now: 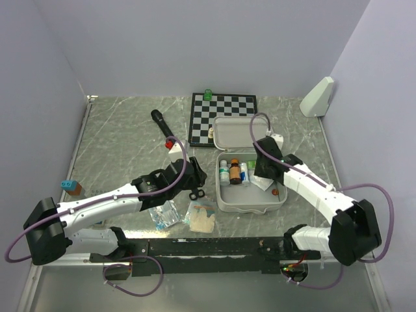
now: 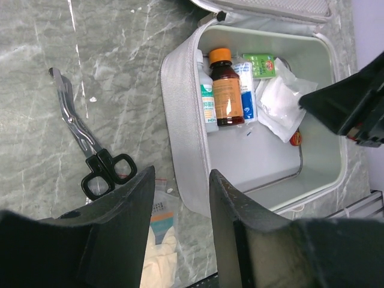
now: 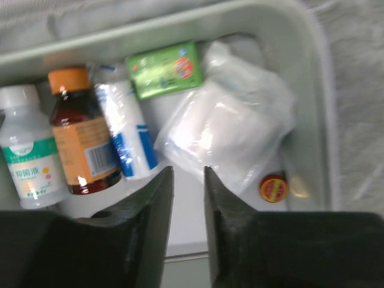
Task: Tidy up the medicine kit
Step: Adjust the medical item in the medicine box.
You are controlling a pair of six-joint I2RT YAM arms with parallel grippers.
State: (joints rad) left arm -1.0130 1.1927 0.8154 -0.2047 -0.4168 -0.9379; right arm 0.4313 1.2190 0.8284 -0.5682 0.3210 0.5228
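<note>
The medicine kit lies open on the table, its lid folded back. Inside are a white bottle, a brown bottle with an orange cap, a blue-white tube, a green packet, a bagged white gauze and a small red tin. My right gripper hovers over the tray, jaws slightly apart and empty. My left gripper is open and empty, just left of the kit's wall, near black-handled scissors.
A chessboard with a green piece lies behind the kit. A white wedge stands at the back right. A black stick, plastic bags and a glove packet lie left of the kit.
</note>
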